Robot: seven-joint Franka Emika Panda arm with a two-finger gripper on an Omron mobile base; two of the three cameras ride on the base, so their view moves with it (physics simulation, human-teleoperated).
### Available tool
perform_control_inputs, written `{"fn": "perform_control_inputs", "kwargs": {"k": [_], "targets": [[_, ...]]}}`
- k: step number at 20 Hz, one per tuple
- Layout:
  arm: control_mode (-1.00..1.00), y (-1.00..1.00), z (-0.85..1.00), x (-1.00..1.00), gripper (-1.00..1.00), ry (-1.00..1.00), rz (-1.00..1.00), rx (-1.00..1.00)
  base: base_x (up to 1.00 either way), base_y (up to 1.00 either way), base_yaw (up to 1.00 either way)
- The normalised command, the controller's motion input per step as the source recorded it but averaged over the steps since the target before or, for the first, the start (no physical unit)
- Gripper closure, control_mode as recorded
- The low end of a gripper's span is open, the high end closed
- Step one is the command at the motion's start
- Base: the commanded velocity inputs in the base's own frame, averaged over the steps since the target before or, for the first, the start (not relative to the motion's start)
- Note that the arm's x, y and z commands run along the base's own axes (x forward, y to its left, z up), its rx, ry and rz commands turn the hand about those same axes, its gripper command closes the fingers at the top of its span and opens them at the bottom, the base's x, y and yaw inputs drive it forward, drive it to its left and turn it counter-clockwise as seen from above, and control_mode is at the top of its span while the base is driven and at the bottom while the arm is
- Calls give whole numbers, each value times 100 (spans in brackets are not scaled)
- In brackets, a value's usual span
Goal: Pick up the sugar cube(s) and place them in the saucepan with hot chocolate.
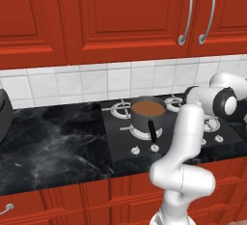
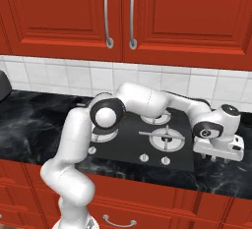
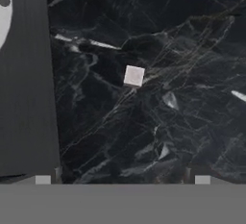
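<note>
A small white sugar cube (image 3: 133, 76) lies on the black marble counter (image 3: 158, 122), just right of the cooktop's edge (image 3: 26, 98) in the hand view. My gripper (image 3: 122, 180) hovers above it, open, with its two tips wide apart and nothing between them. In the right base view the gripper (image 2: 211, 157) points down over the counter to the right of the stove. The grey saucepan (image 1: 146, 117) stands on a front burner with its black handle (image 1: 152, 130) pointing toward me. It is full of reddish-brown hot chocolate (image 1: 148, 107).
The black cooktop (image 1: 169, 137) has several burners and a row of knobs (image 1: 154, 147) along its front. Red cabinets with metal handles (image 1: 185, 16) hang overhead. A dark rounded appliance (image 1: 4, 115) sits at the far left of the counter.
</note>
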Motion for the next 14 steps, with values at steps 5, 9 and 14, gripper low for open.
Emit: {"fn": "perform_control_inputs", "kwargs": {"k": [5, 9, 14], "targets": [[-100, -19, 0, 20, -100, 0, 0, 3, 0, 0, 0], [-100, -3, -4, 15, -100, 0, 0, 3, 0, 0, 0], [-100, 9, -4, 19, -100, 0, 0, 0, 0, 0, 0]]}}
